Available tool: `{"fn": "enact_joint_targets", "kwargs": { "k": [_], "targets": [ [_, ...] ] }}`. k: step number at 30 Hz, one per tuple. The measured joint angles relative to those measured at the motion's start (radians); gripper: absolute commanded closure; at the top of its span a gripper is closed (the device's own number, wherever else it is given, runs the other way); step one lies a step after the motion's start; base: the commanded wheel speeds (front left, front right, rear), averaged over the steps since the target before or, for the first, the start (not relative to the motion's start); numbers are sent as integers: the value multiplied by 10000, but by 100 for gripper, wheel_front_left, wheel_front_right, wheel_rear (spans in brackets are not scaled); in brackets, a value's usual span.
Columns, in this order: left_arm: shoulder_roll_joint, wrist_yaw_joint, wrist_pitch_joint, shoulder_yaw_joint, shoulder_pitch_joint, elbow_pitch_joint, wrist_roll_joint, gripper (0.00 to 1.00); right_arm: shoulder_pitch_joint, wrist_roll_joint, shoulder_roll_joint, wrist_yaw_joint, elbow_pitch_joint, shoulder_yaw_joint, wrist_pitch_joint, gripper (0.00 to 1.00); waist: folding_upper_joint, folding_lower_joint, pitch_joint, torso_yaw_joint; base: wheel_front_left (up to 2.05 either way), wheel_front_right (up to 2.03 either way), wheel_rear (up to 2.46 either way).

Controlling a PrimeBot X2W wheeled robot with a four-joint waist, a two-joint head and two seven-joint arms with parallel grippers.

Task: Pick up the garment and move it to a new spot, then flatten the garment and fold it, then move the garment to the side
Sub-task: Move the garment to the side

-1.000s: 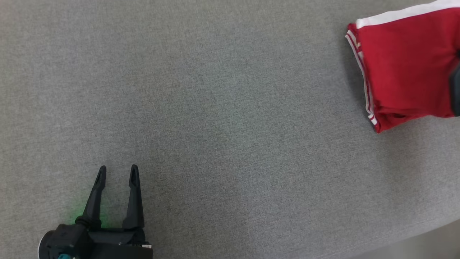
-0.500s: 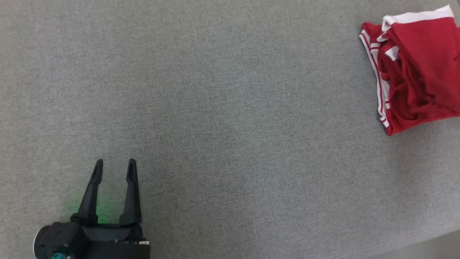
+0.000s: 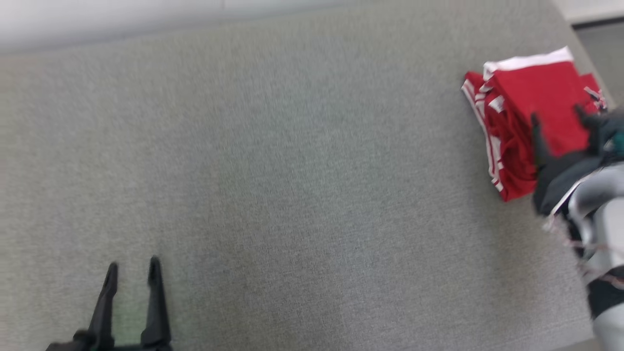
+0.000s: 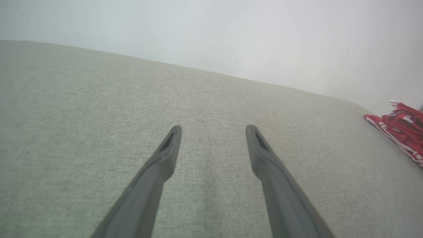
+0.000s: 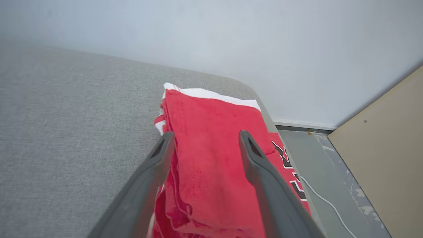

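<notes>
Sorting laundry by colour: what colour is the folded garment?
The garment is red with white trim; right wrist view.

The right claw point(image 3: 557, 113) has let go of the garment point(image 3: 526, 83).

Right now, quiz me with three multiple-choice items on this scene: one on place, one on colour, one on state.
1. Where does the garment lie on the grey surface?
A. far right corner
B. centre
C. near left edge
2. What is the garment's main colour?
A. blue
B. red
C. green
3. How does the right gripper stand?
A. shut on the garment
B. shut on nothing
C. open
Key: 1 A, it sits by the far right corner; 2 B, red cloth with white trim; 3 C, its fingers stand apart.
</notes>
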Motion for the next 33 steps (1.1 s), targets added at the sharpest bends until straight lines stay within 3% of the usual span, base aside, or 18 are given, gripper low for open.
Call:
{"fn": "enact_joint_targets", "kwargs": {
  "k": [8,20,33],
  "targets": [
    [-19,23,-2,688,708,125,-19,0,1690,535,876,0,-337,734,-980,0,0,-1,-1216,54,0,0,0],
    [-35,692,-2,679,1515,980,25,0,4634,880,2046,0,-1315,955,-2953,0,-1,-2,-2820,345,0,0,0],
    [-36,282,-2,1053,1743,1250,357,0,6046,836,2592,0,-1722,993,-3674,0,-1,0,-3549,911,0,0,0]
  ]
}}
